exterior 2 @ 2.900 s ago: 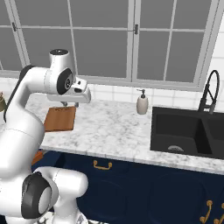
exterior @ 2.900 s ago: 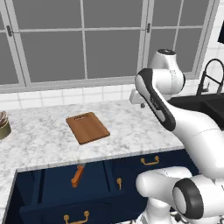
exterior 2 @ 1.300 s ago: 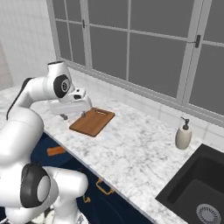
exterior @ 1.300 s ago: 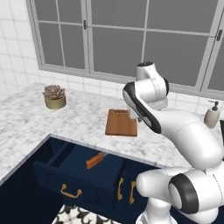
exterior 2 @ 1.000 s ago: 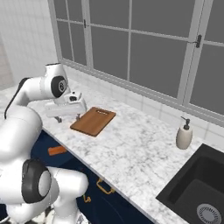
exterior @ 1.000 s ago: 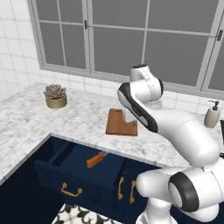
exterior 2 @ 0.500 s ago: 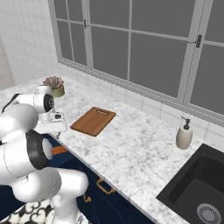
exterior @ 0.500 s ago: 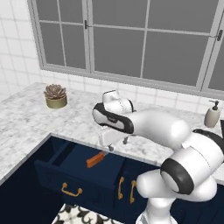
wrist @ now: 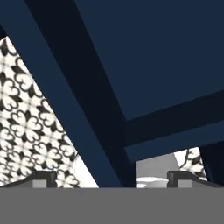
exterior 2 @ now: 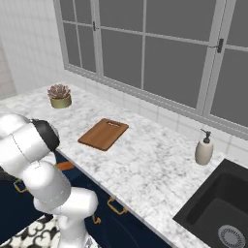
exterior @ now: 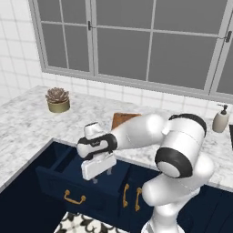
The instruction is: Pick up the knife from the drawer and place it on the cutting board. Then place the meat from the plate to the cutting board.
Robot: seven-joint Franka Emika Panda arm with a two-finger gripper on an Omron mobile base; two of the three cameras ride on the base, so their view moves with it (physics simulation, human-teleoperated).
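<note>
Low in the left base view's centre, the two-finger gripper (exterior: 101, 176) hangs over the open navy blue drawer (exterior: 68, 182), fingers parted, holding nothing. An orange-brown knife handle (exterior 2: 64, 166) peeks out at middle left of the right base view. Upward lies the brown wooden cutting board (exterior 2: 103, 133).

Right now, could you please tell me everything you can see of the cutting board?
The cutting board is a flat, rectangular board that looks like brown wood, with rounded corners and a slot handle near its far short edge. It lies flat on the marbled counter, angled to the counter's front edge, below the window. Nothing lies on it or touches it. From the left base view only its top edge shows behind the arm.
</note>
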